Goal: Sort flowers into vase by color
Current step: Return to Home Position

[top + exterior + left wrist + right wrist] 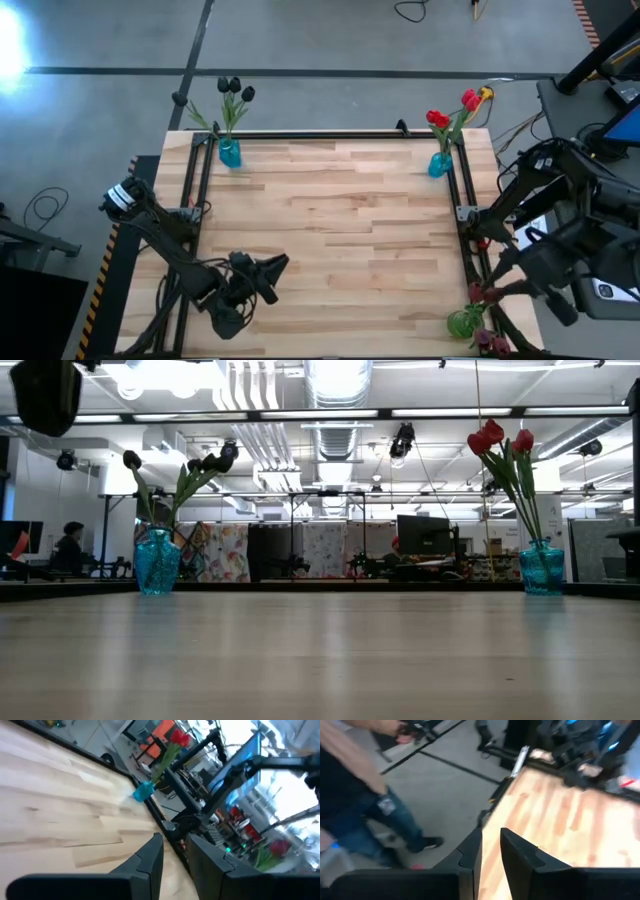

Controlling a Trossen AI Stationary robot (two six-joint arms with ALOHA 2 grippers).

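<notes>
A blue vase with dark tulips stands at the table's far left corner, also seen in the low view as the blue vase. A second blue vase with red tulips stands at the far right corner. More flowers, green leaves and dark red heads, sit bunched at the table's near right corner. My left gripper hovers narrowly open over the near left of the table. My right gripper is over the near right of the table, narrowly open, with nothing between its fingers.
A black frame rail runs along the table's right edge, with another rail on the left. A person in jeans stands on the floor beside the table. Bare wood lies between the two vases and my arms.
</notes>
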